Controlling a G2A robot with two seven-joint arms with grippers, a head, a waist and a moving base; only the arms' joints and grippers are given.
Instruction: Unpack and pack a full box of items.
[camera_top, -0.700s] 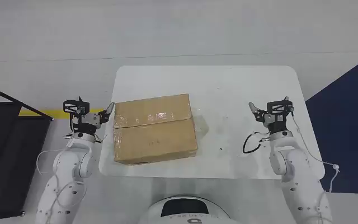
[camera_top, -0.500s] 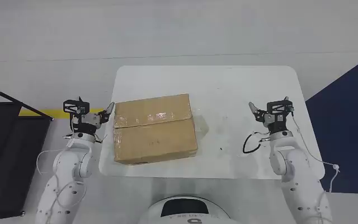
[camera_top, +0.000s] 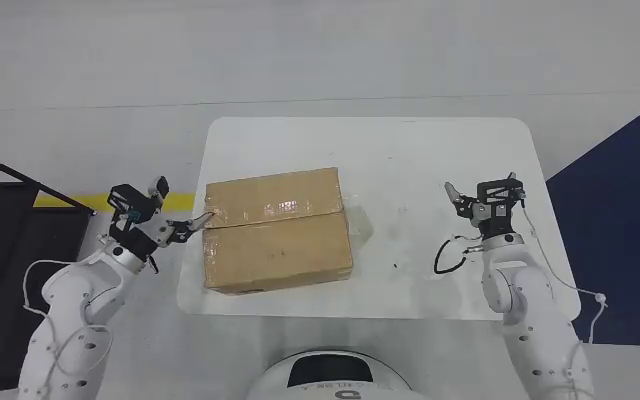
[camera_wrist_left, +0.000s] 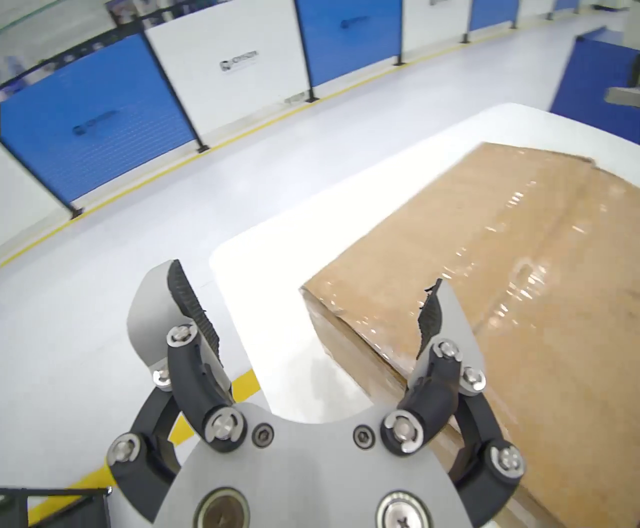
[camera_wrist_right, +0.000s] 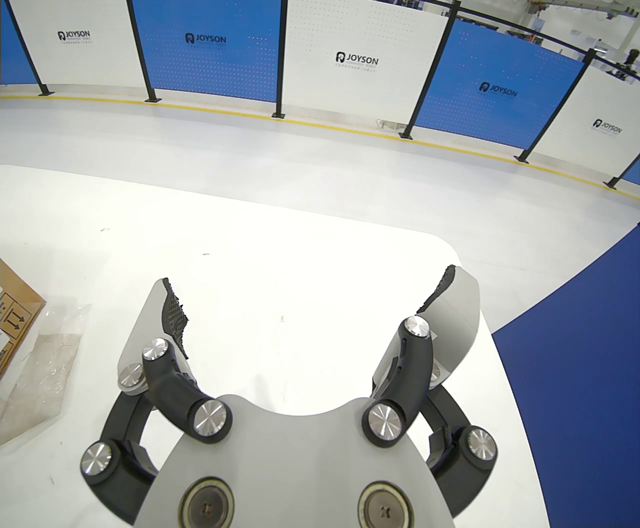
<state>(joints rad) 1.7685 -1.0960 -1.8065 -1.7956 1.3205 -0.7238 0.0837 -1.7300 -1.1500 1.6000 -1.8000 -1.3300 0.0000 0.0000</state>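
Observation:
A closed, taped cardboard box (camera_top: 277, 230) lies on the left half of the white table (camera_top: 440, 150). My left gripper (camera_top: 185, 205) is open at the box's left end, one fingertip at its top edge. In the left wrist view the box (camera_wrist_left: 500, 260) fills the right side, and the left gripper (camera_wrist_left: 305, 280) straddles its near corner with nothing held. My right gripper (camera_top: 484, 192) hovers open over the table's right side, well apart from the box. In the right wrist view the right gripper (camera_wrist_right: 307, 280) is empty over bare table, with a corner of the box (camera_wrist_right: 15, 310) at the edge.
A crumpled piece of clear plastic (camera_top: 358, 222) lies against the box's right side, also visible as clear plastic (camera_wrist_right: 45, 360). A black cable (camera_top: 445, 258) loops by the right arm. A dark rack (camera_top: 20, 230) stands left of the table, a blue floor area (camera_top: 600, 180) at the right.
My left arm has swung outward and its wrist has turned toward the box, bringing one fingertip to the box's left edge. The right arm and the box are unmoved.

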